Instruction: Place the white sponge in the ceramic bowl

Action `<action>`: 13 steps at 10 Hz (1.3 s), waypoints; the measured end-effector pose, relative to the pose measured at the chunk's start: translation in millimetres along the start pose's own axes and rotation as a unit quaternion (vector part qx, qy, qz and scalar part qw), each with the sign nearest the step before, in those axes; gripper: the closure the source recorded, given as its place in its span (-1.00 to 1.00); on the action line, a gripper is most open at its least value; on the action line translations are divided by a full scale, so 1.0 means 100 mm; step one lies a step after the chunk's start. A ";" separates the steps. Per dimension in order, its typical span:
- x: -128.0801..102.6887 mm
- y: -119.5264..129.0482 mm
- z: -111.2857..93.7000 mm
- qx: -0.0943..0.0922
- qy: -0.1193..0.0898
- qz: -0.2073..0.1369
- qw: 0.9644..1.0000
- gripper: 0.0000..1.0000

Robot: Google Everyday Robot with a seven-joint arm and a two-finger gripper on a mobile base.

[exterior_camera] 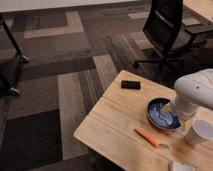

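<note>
The ceramic bowl (pixel 161 114), dark blue with pale swirls inside, sits on the right part of the wooden table (pixel 115 125). The white sponge (pixel 183 166) lies at the table's near right, cut off by the picture's bottom edge. My white arm (pixel 196 91) reaches in from the right. My gripper (pixel 180 113) is at the arm's low end, over the bowl's right rim, mostly hidden by the arm. The sponge lies well apart from it, nearer the camera.
A white cup (pixel 200 132) stands just right of the bowl. An orange carrot (pixel 149 138) lies in front of the bowl, and a black phone (pixel 130 85) lies near the table's far edge. A black office chair (pixel 170 30) stands behind the table on patterned carpet.
</note>
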 end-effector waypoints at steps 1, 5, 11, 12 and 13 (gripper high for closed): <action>0.00 0.00 0.00 0.000 0.000 0.000 1.000 -0.30; 0.00 0.01 0.00 0.000 0.000 -0.001 1.000 -0.30; 0.02 0.00 0.02 0.000 0.003 0.000 1.000 -0.30; 0.02 0.00 0.02 0.000 0.003 0.000 1.000 -0.30; 0.02 0.00 0.02 0.000 0.003 0.000 1.000 -0.30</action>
